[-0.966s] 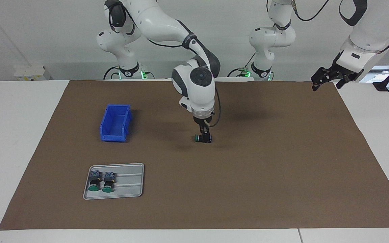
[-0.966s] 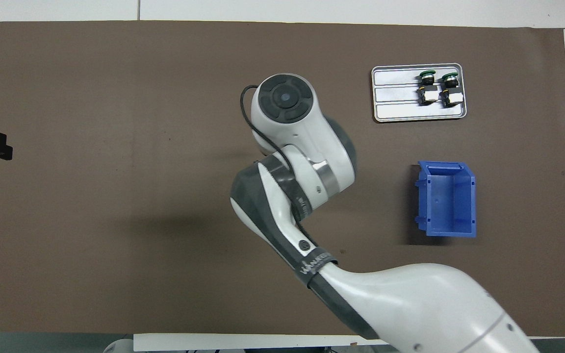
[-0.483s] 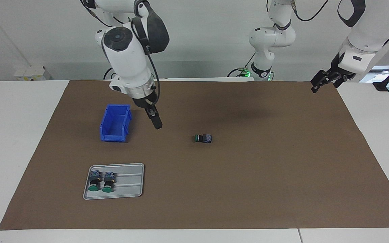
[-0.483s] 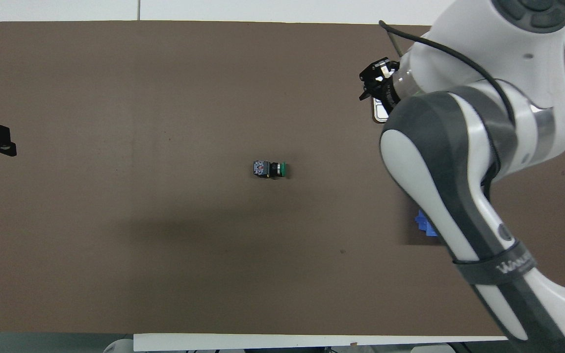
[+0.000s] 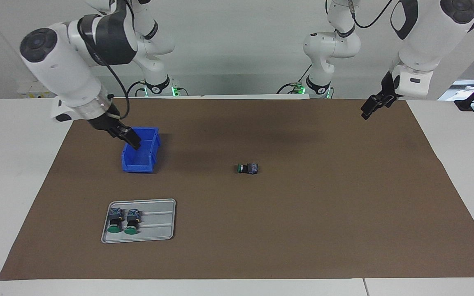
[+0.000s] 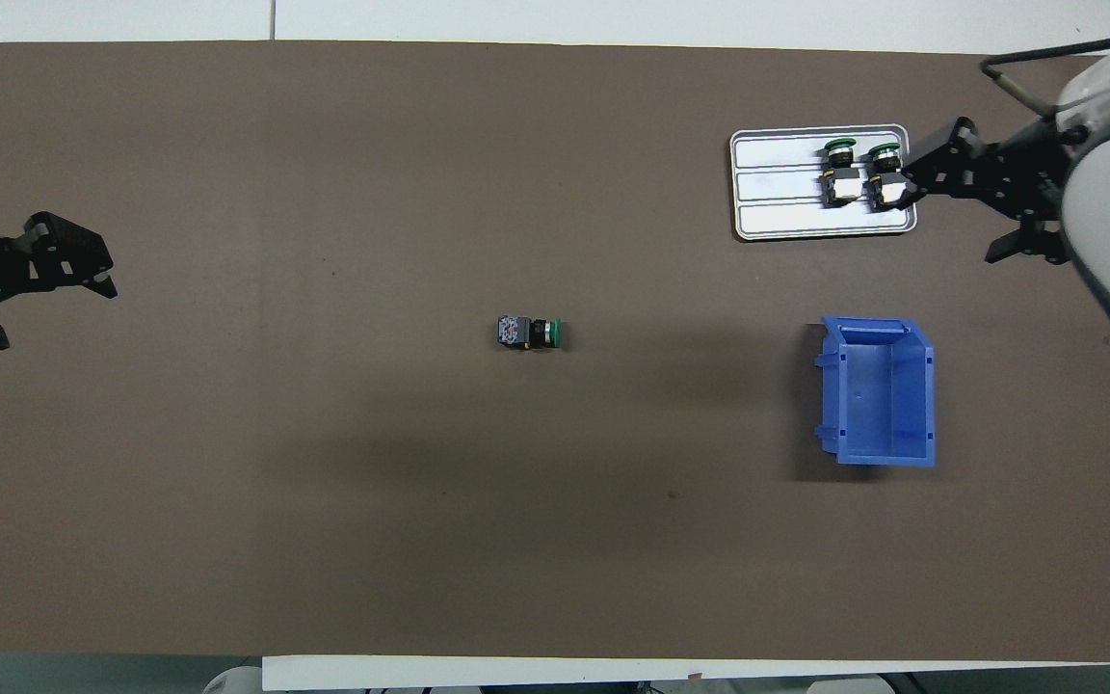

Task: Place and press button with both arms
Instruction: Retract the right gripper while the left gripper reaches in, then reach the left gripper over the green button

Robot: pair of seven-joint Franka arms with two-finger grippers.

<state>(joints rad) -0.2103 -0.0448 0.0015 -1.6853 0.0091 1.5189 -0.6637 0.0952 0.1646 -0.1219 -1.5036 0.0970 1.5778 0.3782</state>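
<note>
Mid-mat, the small green-capped push-button switch [image 5: 247,168] lies on its side, untouched. Black right gripper [image 5: 132,139] hangs open, empty, near the blue plastic bin [image 5: 140,158]; black left gripper [image 5: 372,107] open, empty, over the mat's edge.

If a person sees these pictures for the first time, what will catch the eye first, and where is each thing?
The eye falls first on the lone button lying on its side in the middle of the brown mat, with nothing touching it. Next is the blue bin toward the right arm's end, with the right gripper raised near it. Farther from the robots than the bin, a grey tray holds two more buttons.
</note>
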